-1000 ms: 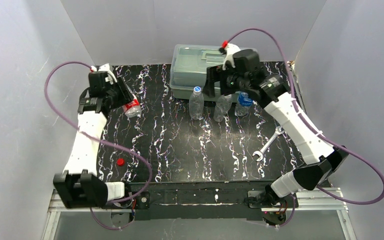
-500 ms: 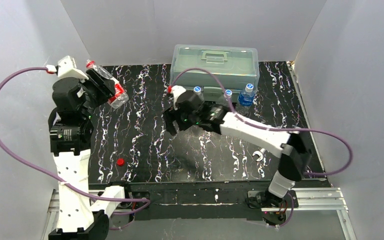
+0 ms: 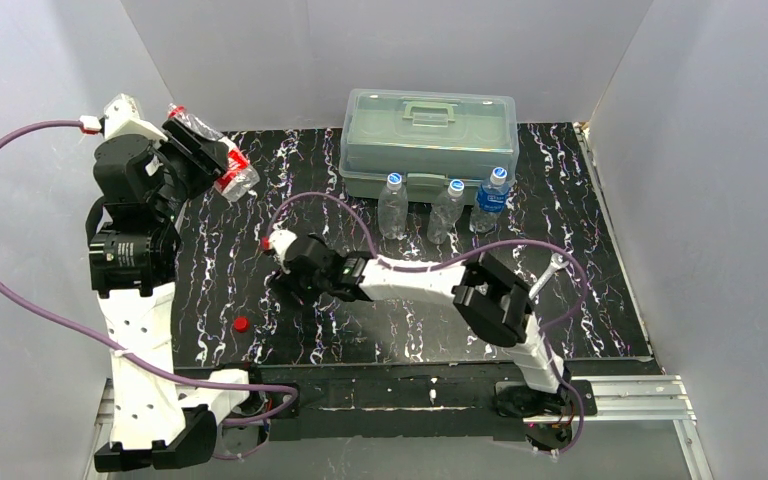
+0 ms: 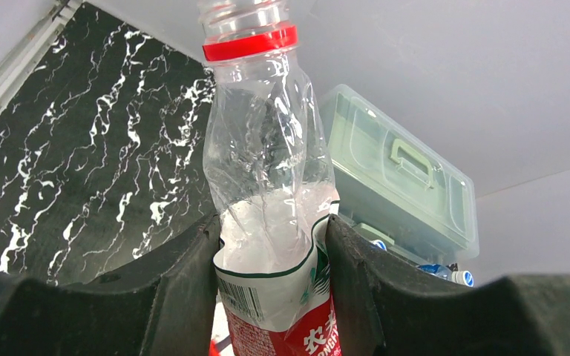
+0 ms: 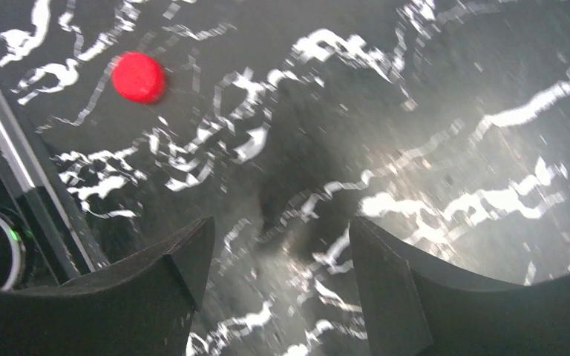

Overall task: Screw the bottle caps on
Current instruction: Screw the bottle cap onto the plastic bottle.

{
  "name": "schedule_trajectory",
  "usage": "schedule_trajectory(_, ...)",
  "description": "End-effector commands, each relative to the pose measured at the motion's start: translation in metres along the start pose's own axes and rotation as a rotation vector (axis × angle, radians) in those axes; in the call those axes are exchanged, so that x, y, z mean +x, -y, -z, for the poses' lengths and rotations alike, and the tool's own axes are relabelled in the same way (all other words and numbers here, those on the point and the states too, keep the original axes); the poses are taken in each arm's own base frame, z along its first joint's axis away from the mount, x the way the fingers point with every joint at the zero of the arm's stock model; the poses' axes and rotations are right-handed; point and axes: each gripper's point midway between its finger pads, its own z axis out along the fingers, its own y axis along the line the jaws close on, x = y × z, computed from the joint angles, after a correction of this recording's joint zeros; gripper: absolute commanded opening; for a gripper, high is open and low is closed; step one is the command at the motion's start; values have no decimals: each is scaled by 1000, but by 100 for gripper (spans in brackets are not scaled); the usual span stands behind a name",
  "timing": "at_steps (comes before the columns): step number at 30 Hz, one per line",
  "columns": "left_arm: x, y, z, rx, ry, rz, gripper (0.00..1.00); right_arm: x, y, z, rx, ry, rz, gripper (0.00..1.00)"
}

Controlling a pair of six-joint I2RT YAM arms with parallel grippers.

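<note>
My left gripper (image 3: 198, 152) is shut on the red-label bottle (image 3: 222, 160), held tilted above the table's far left. In the left wrist view both fingers (image 4: 185, 282) press the bottle (image 4: 267, 163) at its label, and its open neck with a red ring (image 4: 249, 41) points up, uncapped. The red bottle cap (image 3: 241, 323) lies on the table near the front left. My right gripper (image 3: 285, 288) hovers low just right of it, open and empty. In the right wrist view the red cap (image 5: 139, 76) lies ahead and left of that gripper (image 5: 278, 252). Three capped bottles (image 3: 392, 205) (image 3: 447, 210) (image 3: 490, 198) stand upright.
A translucent lidded box (image 3: 428, 140) sits at the back, right behind the three bottles. A silver wrench (image 3: 552, 268) lies at the right, partly hidden by my right arm. The table's front rail (image 5: 15, 185) shows at the left of the right wrist view.
My right arm has swung from the bottles at the back across to the front left near the red cap, its jaws narrowing. My left arm lifted the red-label bottle.
</note>
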Motion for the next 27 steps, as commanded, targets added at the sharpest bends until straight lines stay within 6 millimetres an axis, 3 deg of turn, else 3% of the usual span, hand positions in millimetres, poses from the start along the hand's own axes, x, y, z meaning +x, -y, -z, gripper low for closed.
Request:
schedule_trajectory(1, 1, 9, 5, 33, -26, 13, 37, -47, -53, -11, -98, 159, 140, 75)
schedule_trajectory(11, -1, 12, 4, 39, -35, 4, 36, -16, -111, -61, -177, 138, 313, 75)
schedule_trajectory(13, -1, 12, 4, 36, -39, -2, 36, -18, -120, -69, -174, 143, 335, 75)
schedule_trajectory(20, -3, 15, 4, 42, -43, -12, 36, -12, -118, -99, -130, 129, 356, 75)
schedule_trajectory(27, 0, 17, 0, 46, -56, -17, 35, -5, -110, -117, -88, 119, 346, 75)
